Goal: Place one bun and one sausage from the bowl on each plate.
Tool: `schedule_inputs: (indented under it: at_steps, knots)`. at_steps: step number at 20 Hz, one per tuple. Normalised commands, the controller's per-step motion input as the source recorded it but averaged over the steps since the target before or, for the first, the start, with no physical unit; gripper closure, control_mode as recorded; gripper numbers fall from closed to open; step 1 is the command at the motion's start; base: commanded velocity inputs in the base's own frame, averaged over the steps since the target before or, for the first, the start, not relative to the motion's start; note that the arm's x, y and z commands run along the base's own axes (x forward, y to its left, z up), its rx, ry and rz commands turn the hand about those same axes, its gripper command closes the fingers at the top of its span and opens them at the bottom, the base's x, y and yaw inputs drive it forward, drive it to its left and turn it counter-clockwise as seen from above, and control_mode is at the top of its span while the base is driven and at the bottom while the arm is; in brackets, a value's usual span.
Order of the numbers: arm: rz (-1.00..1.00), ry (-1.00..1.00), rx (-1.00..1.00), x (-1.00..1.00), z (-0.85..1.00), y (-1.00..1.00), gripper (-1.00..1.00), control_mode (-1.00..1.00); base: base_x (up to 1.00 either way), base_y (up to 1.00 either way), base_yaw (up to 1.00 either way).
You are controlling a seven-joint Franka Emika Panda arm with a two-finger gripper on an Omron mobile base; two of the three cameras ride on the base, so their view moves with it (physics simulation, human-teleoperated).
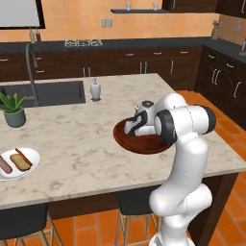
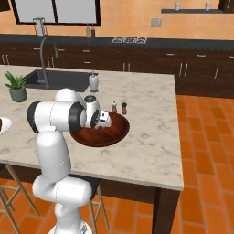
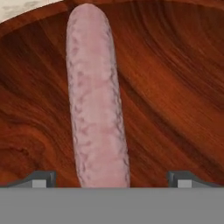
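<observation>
Bowl [image 3: 175, 87] glossy wood (reddish grain); sausage [image 3: 97, 109] mottled pink, matt.

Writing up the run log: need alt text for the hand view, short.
A pale pink sausage lies lengthwise on the glossy reddish-brown wooden bowl, running from the top of the picture down between the two dark fingertips of the open hand. A sliver of pale marble counter shows past the bowl's rim at the upper left.

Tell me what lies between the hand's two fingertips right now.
The sausage lies lengthwise between the open fingertips, resting on the bowl; the hand view shows it.
</observation>
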Motion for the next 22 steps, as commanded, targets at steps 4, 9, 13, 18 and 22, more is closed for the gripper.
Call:
schedule_inputs:
  at_steps: [4,9,13,18,22]
  knots:
    - [0.0,0.0,0.0,0.0,-0.03,0.0,-1.0,-1.0,0.0,0.0,0.0]
    - [0.0,0.0,0.0,0.0,0.0,0.0,-1.0,-1.0,0.0,0.0,0.0]
    - [0.0,0.0,0.0,0.0,0.0,0.0,1.0,-1.0,0.0,0.0,0.0]
    - [0.0,0.0,0.0,0.0,0.0,0.0,1.0,-1.0,0.0,0.0,0.0]
    - [0.0,-0.05,0.0,-0.13,0.05,-0.05,1.0,-1.0,0.0,0.0,0.0]
